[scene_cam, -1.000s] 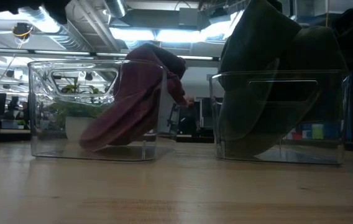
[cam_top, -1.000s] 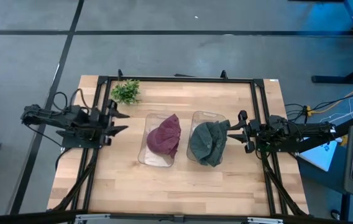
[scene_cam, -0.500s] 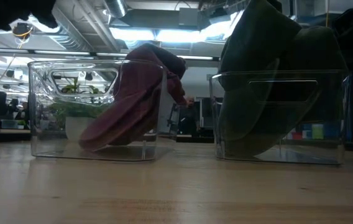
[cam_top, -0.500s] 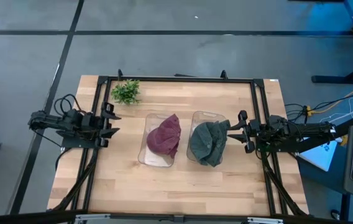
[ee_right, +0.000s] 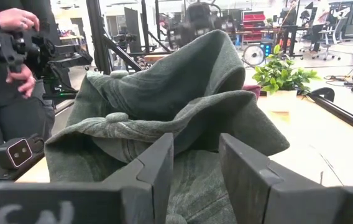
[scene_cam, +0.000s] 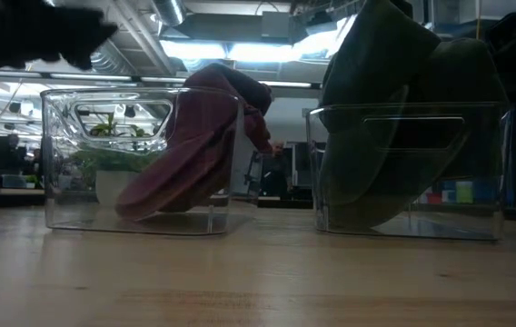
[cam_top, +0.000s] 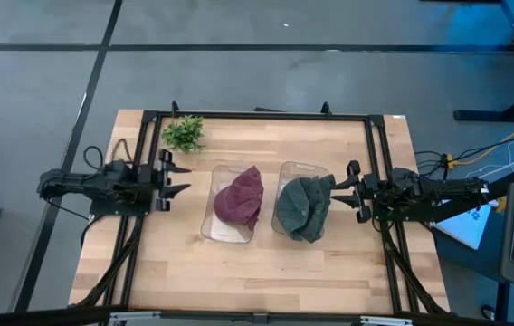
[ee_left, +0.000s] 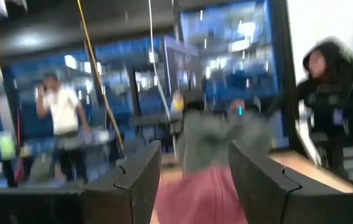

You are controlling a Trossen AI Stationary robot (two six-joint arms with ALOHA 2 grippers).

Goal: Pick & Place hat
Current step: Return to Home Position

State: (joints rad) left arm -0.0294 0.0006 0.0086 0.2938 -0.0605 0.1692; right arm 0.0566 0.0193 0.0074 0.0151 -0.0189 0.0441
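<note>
A maroon hat (cam_top: 239, 199) lies in the left clear bin (cam_top: 223, 172), leaning on its wall (scene_cam: 194, 145). A dark green hat (cam_top: 302, 206) fills the right clear bin (cam_top: 298, 167) and bulges above its rim (scene_cam: 394, 109). My left gripper (cam_top: 185, 179) is open and hovers left of the maroon hat, which shows between its fingers (ee_left: 201, 199). My right gripper (cam_top: 343, 187) is open at the right bin's right side. Its fingers (ee_right: 158, 168) stand either side of the green hat's folds (ee_right: 164, 106). My right gripper stands against the green hat's right edge (cam_top: 329, 184), coming level from the table's right. I cannot tell whether its fingers touch the cloth. The hat rests in the bin.
A small green plant (cam_top: 183, 133) stands near the table's far left corner. The black frame rails (cam_top: 257, 115) run along the far, left and right sides. Bare wood (cam_top: 257, 272) lies nearer than the bins. People show in the room beyond (ee_right: 9, 62).
My left gripper drew back toward the table's left edge, then came right again toward the maroon hat, dropping lower in the low view. It has stayed open. The right arm and both hats have kept still.
</note>
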